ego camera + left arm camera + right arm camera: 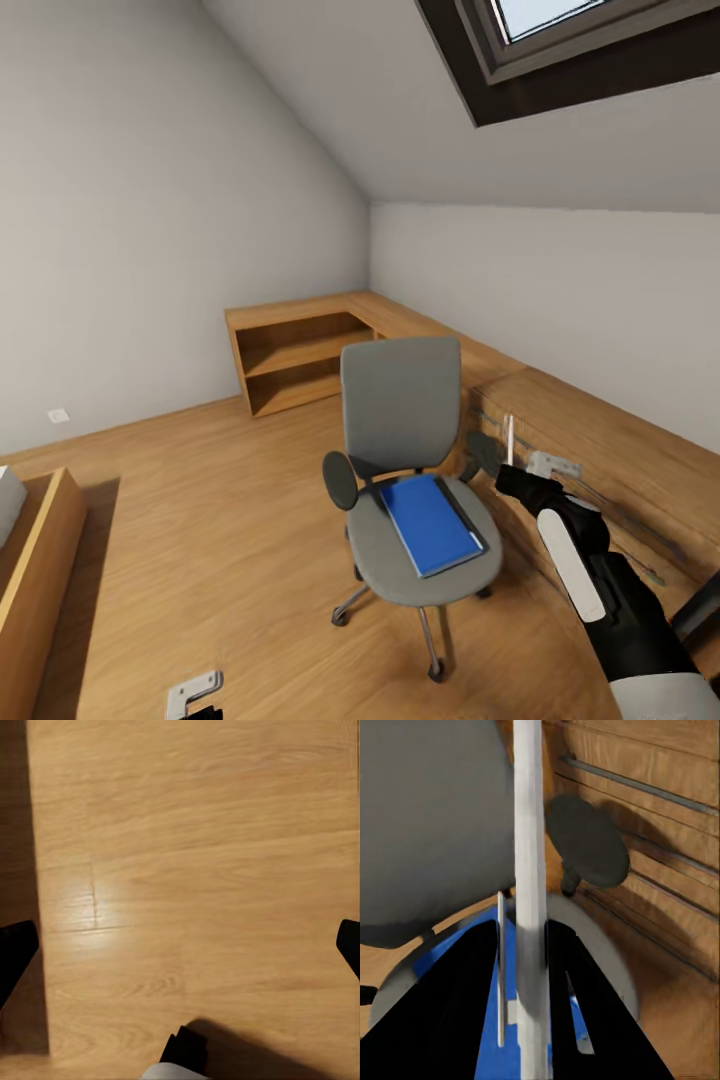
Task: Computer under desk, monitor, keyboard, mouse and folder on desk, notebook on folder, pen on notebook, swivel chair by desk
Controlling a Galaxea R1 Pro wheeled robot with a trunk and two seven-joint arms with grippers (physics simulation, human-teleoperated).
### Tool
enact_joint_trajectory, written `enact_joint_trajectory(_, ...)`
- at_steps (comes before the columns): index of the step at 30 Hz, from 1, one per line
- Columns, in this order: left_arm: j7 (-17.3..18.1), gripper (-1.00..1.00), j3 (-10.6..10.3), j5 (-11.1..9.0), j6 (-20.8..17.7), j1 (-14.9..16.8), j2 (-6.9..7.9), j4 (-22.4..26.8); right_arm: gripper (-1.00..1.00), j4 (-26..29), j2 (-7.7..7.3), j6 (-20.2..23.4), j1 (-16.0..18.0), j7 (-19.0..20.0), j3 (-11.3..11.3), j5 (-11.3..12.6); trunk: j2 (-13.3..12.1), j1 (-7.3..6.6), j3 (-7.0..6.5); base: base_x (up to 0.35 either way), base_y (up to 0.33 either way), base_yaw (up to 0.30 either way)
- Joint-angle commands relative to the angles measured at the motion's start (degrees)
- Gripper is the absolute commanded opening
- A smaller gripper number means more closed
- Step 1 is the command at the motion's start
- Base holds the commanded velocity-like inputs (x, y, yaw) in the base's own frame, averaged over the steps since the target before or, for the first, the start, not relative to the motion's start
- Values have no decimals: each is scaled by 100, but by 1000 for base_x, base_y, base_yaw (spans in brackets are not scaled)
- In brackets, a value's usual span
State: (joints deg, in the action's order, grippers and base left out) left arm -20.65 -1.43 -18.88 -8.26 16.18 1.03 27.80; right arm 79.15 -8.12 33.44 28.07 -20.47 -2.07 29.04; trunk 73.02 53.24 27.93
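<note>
The grey swivel chair (405, 420) stands on the wood floor in the middle of the head view, with the blue folder (430, 522) lying flat on its seat. My right gripper (512, 468) is beside the chair's right armrest (484, 452), shut on a thin white stick that looks like the pen (508, 436), held upright. In the right wrist view the pen (529, 870) runs between the dark fingers (472, 1005) of the right gripper (531, 945), above the folder (472, 945) and the seat. My left gripper (180, 945) hangs open over bare floor, low in the head view (195, 693).
A low wooden shelf unit (300, 355) fills the far corner and continues as a wooden ledge (600, 440) along the right wall, close behind the chair. A wooden bed frame (35, 545) sits at the left. A sloped ceiling with a skylight (560, 40) is overhead.
</note>
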Motion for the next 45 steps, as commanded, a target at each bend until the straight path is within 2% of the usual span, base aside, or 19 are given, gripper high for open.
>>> enact_joint_trajectory(1,-27,100,-19,1,34,-1,0,-49,-100,8,-5,25,6,-62,155,63,-38,-23,-12,0,0,-242)
enact_joint_trajectory(5,-15,100,-61,38,129,-1,1,-144,-100,5,-2,186,6,-62,688,56,-198,-110,-84,0,0,-252)
enact_joint_trajectory(9,-11,100,-151,43,167,-1,8,-174,-100,-5,0,273,6,-62,1093,34,-359,-198,-156,0,0,-259)
enact_joint_trajectory(15,-9,100,-173,42,186,-1,4,-191,-100,-61,3,270,6,-62,1537,17,-599,-330,-264,0,0,-262)
enact_joint_trajectory(19,-12,100,-171,40,227,-1,10,-194,-100,-89,3,255,6,-62,1733,15,-760,-418,-335,0,0,-262)
enact_joint_trajectory(23,-16,100,-169,35,538,-1,18,-222,-100,-285,2,246,6,-56,2033,12,-920,-506,-407,0,0,-262)
enact_joint_trajectory(25,-18,100,-175,35,775,-1,9,-371,-100,-563,-28,178,10,-53,2201,1,-1000,-550,-443,0,0,-263)
enact_joint_trajectory(27,-18,100,-171,39,821,-1,6,-414,-100,-719,-110,47,12,-53,2231,-1,-1081,-594,-479,0,0,-263)
enact_joint_trajectory(28,-18,100,-167,41,852,-1,4,-441,-100,-894,-222,-107,13,-53,2245,-3,-1121,-616,-497,0,0,-264)
enact_joint_trajectory(29,-18,100,-166,41,859,-1,3,-448,-100,-944,-256,-151,14,-53,2250,-3,-1161,-638,-515,0,0,-264)
enact_joint_trajectory(33,-21,100,-164,36,869,-1,3,-459,-100,-1035,-369,-252,14,-53,2258,-13,-1321,-725,-587,0,0,-266)
enact_joint_trajectory(36,-24,100,-160,30,870,-1,7,-459,-100,-1054,-393,-263,14,-53,2256,-21,-1442,-791,-641,0,0,-267)
enact_joint_trajectory(39,-26,100,-152,26,870,-1,10,-460,-100,-1069,-402,-266,14,-53,2246,-132,-1562,-857,-695,0,0,-267)
enact_joint_trajectory(41,-27,100,-148,25,870,-1,10,-460,-100,-1087,-401,-267,14,-55,2232,-483,-1562,-857,-695,0,0,-264)
enact_joint_trajectory(45,-27,100,-147,23,870,-1,11,-460,-100,-1149,-401,-268,14,-48,2202,-638,-1562,-857,-695,0,0,-153)
